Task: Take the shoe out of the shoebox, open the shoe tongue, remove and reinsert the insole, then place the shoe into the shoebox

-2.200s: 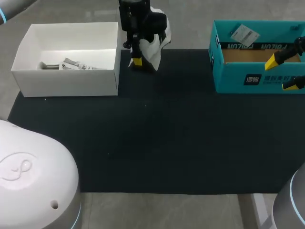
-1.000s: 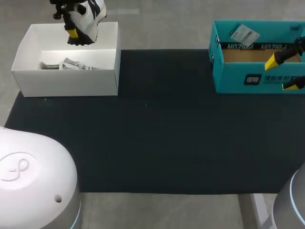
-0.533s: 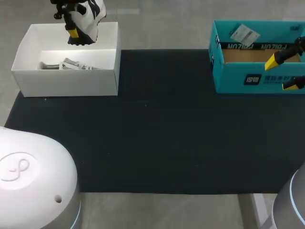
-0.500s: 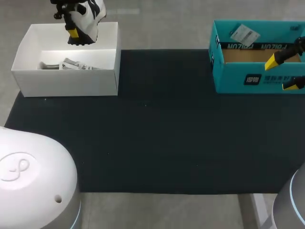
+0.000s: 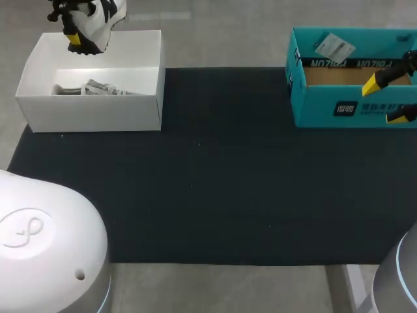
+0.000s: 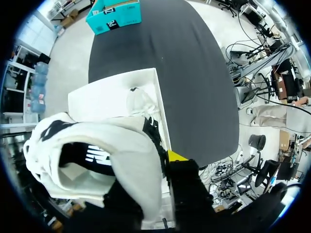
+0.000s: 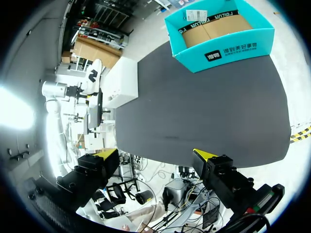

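Shoe held over the white box's far edge

Upper left of the head view: the left gripper point(image 5: 75, 39) is clamped on the white-and-black shoe point(image 5: 98, 16) and holds it in the air above the back wall of the white shoebox point(image 5: 91, 112). In the left wrist view the shoe point(image 6: 112, 160) fills the space at the fingers, its opening facing the camera, and the box point(image 6: 114, 92) lies beneath it. A pale crumpled wad point(image 5: 98, 88) lies on the box floor. The black mat point(image 5: 215, 182) spans the middle of the frame. At upper right stands the teal box point(image 5: 339, 107). At its front, by the right edge, the right gripper point(image 5: 389, 100) hangs with its yellow tips spread apart, holding nothing.
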`<state>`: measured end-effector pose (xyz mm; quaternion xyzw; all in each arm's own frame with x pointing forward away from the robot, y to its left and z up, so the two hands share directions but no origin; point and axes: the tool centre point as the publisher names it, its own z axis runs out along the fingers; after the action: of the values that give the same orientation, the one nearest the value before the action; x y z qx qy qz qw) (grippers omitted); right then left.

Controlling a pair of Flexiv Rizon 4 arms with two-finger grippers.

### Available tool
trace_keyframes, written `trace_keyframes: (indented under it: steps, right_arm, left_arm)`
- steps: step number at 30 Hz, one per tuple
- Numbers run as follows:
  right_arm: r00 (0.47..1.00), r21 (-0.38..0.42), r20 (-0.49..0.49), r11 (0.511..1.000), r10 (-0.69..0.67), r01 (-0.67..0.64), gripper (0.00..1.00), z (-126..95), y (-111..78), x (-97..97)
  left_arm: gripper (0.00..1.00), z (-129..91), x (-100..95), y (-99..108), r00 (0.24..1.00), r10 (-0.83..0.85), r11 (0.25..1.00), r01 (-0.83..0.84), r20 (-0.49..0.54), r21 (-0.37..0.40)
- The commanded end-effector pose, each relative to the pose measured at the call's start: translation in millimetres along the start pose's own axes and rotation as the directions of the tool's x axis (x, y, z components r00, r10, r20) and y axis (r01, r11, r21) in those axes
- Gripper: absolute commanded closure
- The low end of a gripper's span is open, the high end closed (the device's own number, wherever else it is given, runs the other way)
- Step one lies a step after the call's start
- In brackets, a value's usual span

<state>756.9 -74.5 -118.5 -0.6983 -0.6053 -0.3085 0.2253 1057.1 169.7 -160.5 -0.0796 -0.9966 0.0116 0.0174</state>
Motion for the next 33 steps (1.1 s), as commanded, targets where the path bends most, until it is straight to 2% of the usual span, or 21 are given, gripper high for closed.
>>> trace_keyframes:
  steps: [1,6,11,14,22,23,29,33]
  right_arm:
    - [1.0,-0.001,0.002,1.0,0.002,-0.002,0.0,1,-0.1,0.0]
    - [1.0,-0.001,0.002,1.0,0.002,-0.002,0.0,1,-0.1,0.0]
    - [1.0,-0.001,0.002,1.0,0.002,-0.002,0.0,1,-0.1,0.0]
    - [1.0,-0.001,0.002,1.0,0.002,-0.002,0.0,1,-0.1,0.0]
    - [1.0,-0.001,0.002,1.0,0.002,-0.002,0.0,1,-0.1,0.0]
    - [1.0,-0.001,0.002,1.0,0.002,-0.002,0.0,1,-0.1,0.0]
    - [1.0,-0.001,0.002,1.0,0.002,-0.002,0.0,1,-0.1,0.0]
    - [1.0,-0.001,0.002,1.0,0.002,-0.002,0.0,1,-0.1,0.0]
  left_arm:
    - [1.0,6,-25.8,17,1.0,-0.02,1.0,0.02,-0.022,-0.016]
    - [1.0,13,-43.2,41,0.998,-0.056,0.997,0.057,0.017,-0.045]
    - [1.0,17,-58.3,63,0.997,-0.067,0.997,0.068,0.037,-0.022]
    - [1.0,20,-61.7,73,0.997,-0.063,0.998,0.064,0.047,-0.009]
    - [1.0,32,-73.0,99,0.995,-0.07,0.997,0.072,0.066,-0.033]
    - [1.0,35,-75.0,102,0.993,-0.075,0.995,0.081,0.093,-0.056]
    - [1.0,45,-87.1,119,0.987,-0.126,0.989,0.132,0.096,-0.065]
    - [1.0,50,-93.2,124,0.989,-0.143,0.988,0.145,0.045,-0.06]
